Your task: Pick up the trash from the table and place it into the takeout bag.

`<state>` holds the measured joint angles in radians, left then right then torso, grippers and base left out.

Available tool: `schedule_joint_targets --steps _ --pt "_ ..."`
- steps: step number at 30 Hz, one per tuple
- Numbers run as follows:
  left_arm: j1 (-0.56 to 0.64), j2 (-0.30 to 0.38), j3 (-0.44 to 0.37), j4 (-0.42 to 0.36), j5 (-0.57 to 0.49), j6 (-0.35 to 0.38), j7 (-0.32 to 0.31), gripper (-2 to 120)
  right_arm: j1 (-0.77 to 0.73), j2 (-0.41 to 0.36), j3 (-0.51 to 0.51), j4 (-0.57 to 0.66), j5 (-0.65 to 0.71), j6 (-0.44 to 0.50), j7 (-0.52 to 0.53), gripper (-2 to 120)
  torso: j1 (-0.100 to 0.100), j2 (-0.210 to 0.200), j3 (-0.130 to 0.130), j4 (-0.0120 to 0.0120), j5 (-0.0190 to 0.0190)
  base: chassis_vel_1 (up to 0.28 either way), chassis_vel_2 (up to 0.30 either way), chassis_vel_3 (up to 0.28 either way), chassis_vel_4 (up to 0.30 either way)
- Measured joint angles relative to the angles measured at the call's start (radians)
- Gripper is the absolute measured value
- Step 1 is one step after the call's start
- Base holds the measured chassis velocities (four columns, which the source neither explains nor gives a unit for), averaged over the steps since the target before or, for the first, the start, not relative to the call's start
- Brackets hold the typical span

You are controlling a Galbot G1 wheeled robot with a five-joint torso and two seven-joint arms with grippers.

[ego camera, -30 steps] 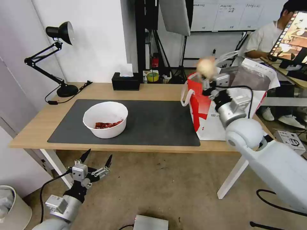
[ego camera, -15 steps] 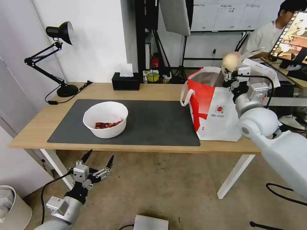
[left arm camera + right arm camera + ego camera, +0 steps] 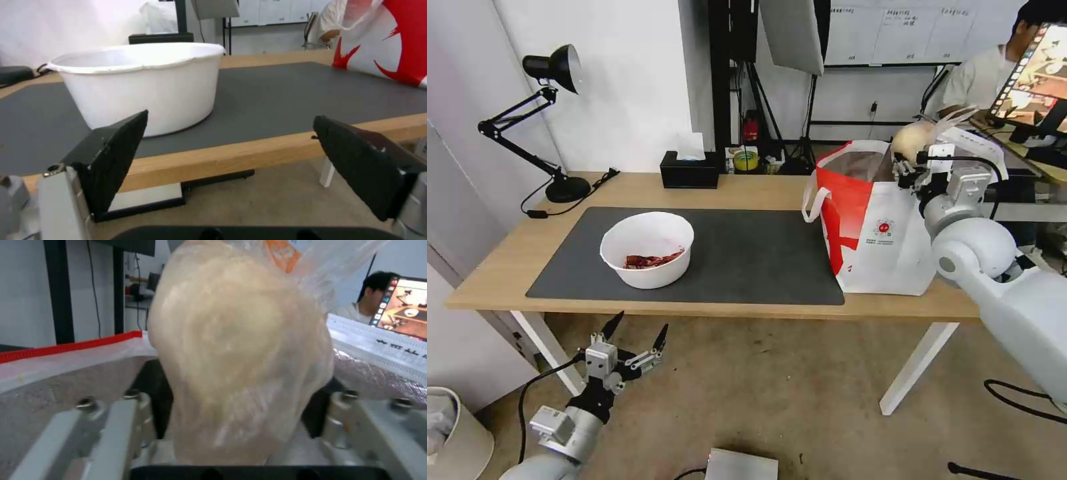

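Swinging across in the last second, the right gripper (image 3: pixel 908 165) is now opening to release the knotted bag of beige food (image 3: pixel 912 139) above the takeout bag (image 3: pixel 887 233) mouth; left gripper (image 3: pixel 630 340) idles spread in front of the table (image 3: pixel 747 190).

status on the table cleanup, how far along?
Done: I can't see what is already inside the takeout bag. In hand: right gripper holds the knotted bag of beige food over the bag's open mouth, jaws opening to let it go. Left: the white bowl with red scraps sits on the mat; left gripper hangs open in front of the table edge.
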<state>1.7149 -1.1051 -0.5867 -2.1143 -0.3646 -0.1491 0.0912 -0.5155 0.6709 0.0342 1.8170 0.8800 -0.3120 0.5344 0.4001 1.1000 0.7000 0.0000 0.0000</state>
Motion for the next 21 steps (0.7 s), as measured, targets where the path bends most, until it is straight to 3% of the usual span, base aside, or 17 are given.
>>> schedule_joint_targets --steps 11,21 --pt "-0.011 0.009 0.003 0.012 -0.001 0.003 -0.006 100 0.004 0.006 -0.006 -0.018 -0.001 -0.014 -0.005 99 0.000 0.000 0.000 0.0000 0.0000 0.000 0.000 0.000 0.000" --pt "-0.009 0.013 0.001 0.008 -0.002 0.004 -0.007 100 0.009 0.005 -0.010 -0.013 -0.003 -0.014 -0.021 100 0.000 0.000 0.000 0.0000 0.0000 0.000 0.000 0.000 0.000"
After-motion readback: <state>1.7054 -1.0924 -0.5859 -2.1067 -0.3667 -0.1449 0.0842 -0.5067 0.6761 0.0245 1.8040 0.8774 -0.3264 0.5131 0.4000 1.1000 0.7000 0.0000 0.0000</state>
